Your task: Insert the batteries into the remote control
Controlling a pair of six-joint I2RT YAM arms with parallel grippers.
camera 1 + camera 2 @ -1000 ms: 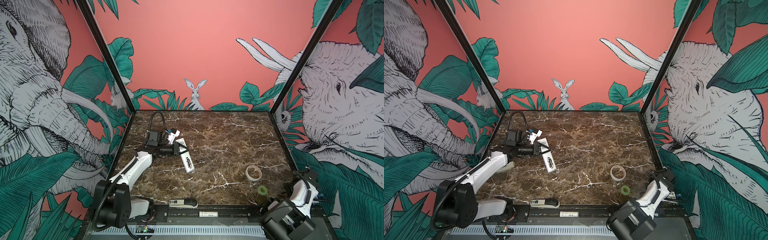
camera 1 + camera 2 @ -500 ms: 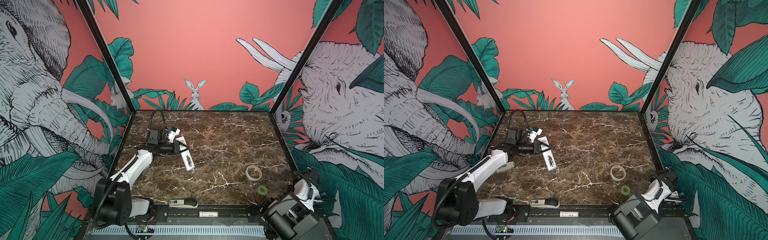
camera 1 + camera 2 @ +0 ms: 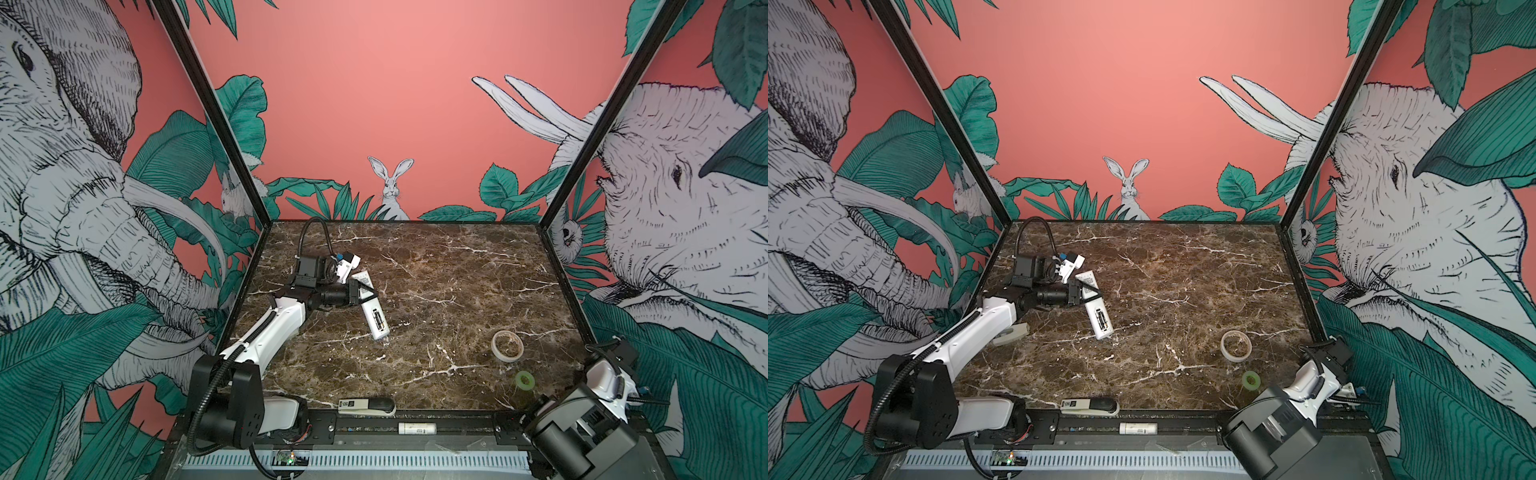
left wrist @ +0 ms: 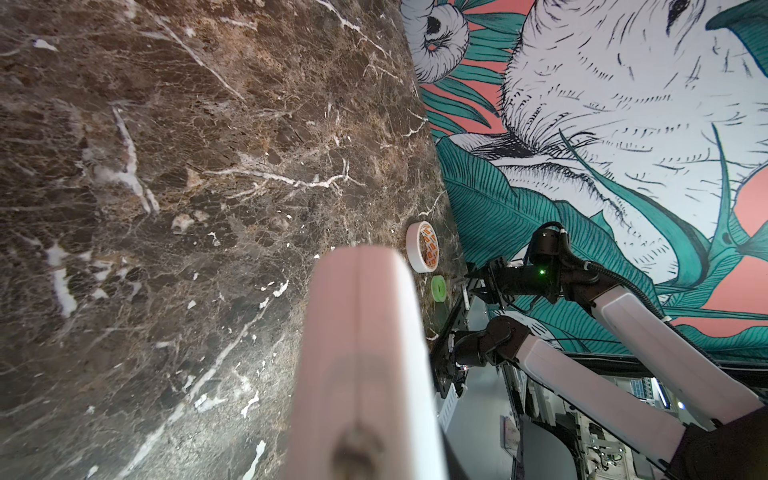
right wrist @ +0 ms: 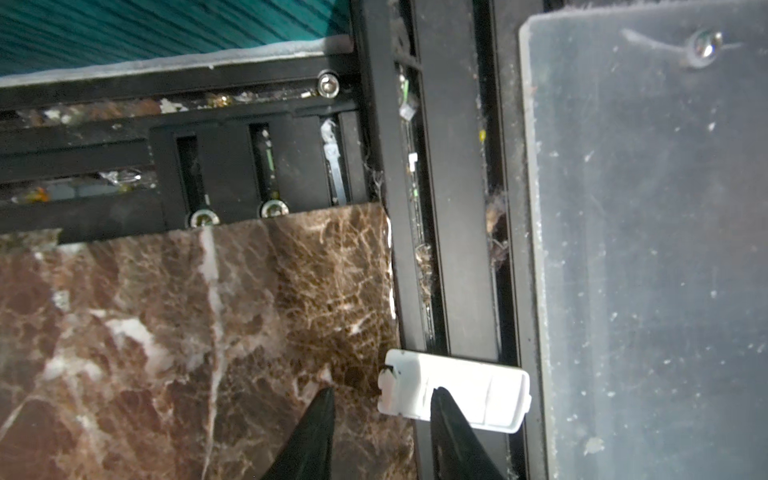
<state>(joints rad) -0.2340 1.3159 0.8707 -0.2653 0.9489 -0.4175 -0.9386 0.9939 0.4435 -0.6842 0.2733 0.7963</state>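
The remote control (image 3: 372, 311) (image 3: 1096, 312), a slim white bar, is held back up above the marble at the left with a dark open slot in it. Whether the batteries lie in that slot I cannot tell; none shows loose. My left gripper (image 3: 365, 291) is shut on the remote's far half; in the left wrist view the remote (image 4: 365, 357) is a blurred pale bar that hides the fingers. In the right wrist view my right gripper (image 5: 380, 395) hangs open at the front right corner. One fingertip (image 5: 441, 401) overlaps a small white cover piece (image 5: 478, 395) lying across the table's black rail.
A beige tape roll (image 3: 507, 345) and a small green roll (image 3: 525, 379) lie front right. A white-and-black stapler (image 3: 365, 406) sits at the front edge, a white labelled tube (image 3: 417, 427) on the rail below. Another pale roll (image 3: 1011, 334) lies under the left arm. Walls enclose three sides.
The right arm has shifted a little at the front right corner. The left arm and the remote have barely moved.
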